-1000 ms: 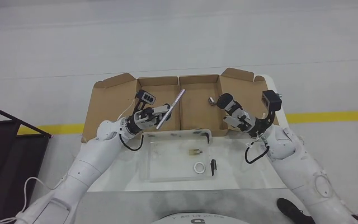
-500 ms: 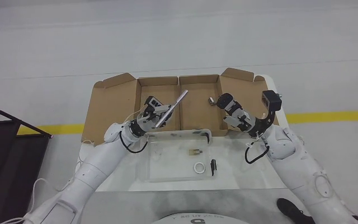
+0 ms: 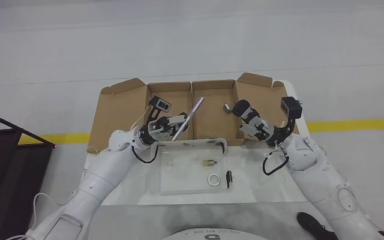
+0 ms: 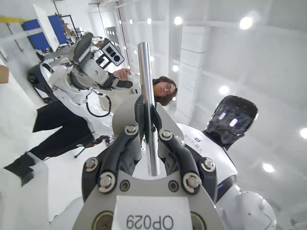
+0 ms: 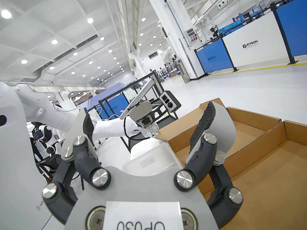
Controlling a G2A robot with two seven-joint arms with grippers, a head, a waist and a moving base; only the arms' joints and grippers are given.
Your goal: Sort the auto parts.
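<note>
A rod (image 3: 188, 116) is clamped between the two pads of the left gripper (image 3: 174, 123), just left of centre in the top view. It is a straight, slim, round bar of polished silver metal, the same thickness all along and with flat-cut ends. In the left wrist view the rod (image 4: 146, 92) runs up the middle of the frame, bright and mirror-like, and the left gripper (image 4: 146, 106) grips it part way along, so a short stub sticks out behind the pads and a longer stretch beyond them. In the top view it lies on a slant, its upper end pointing to the upper right over the wall that divides the box (image 3: 210, 129) into two compartments. The right wrist view shows it held in the air, tilted, near the box's edge. The right gripper (image 3: 240, 108) is right of centre over the right-hand compartment, and in its own view the right gripper (image 5: 147, 116) has its ribbed fingers spread wide apart with nothing between them. A small grey part (image 3: 227, 108) lies in that compartment just beside it. Below the box a clear tray (image 3: 174, 174) holds a white ring (image 3: 213, 179), a black piece (image 3: 228, 176) and a small tan part (image 3: 208, 162).
</note>
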